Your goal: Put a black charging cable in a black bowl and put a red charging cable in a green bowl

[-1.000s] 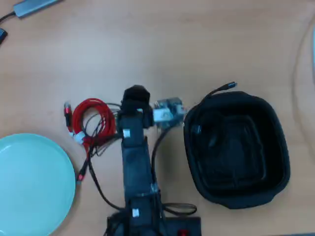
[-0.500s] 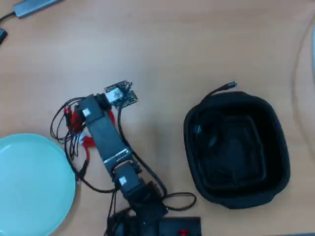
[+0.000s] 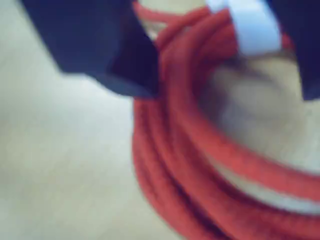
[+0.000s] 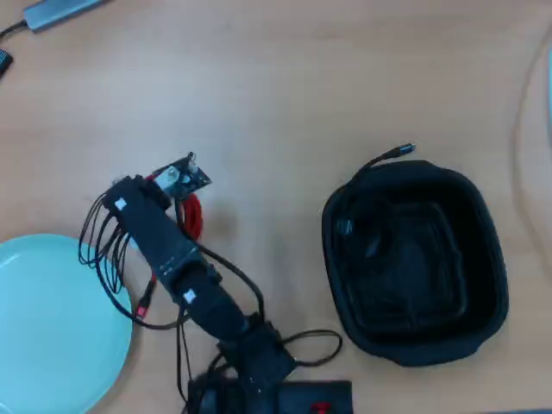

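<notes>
Red charging cable (image 3: 200, 150) close under the wrist camera, blurred, coils lying on the wooden table (image 4: 285, 78), white tie (image 3: 252, 27) across the loops near the top of that view. From overhead, only a short red arc (image 4: 191, 214) showing beside the arm (image 4: 164, 246), plus a red plug end (image 4: 143, 304) low by the rim of the green bowl; the rest hidden under the arm. Gripper (image 3: 220, 65) down over the coil, one dark jaw at upper left and the other at the right edge of the wrist view, standing apart with the strands and tie between them; nothing pinched that can be seen. Green bowl (image 4: 52, 328) at lower left overhead, just beside the cable, nothing visible inside. Black bowl (image 4: 414, 259) well apart on the right, black charging cable (image 4: 388, 259) coiled inside, hard to make out against the dark interior, one plug end (image 4: 398, 153) sticking out over the top rim. Grey flat device (image 4: 60, 10) at the far top left corner.
</notes>
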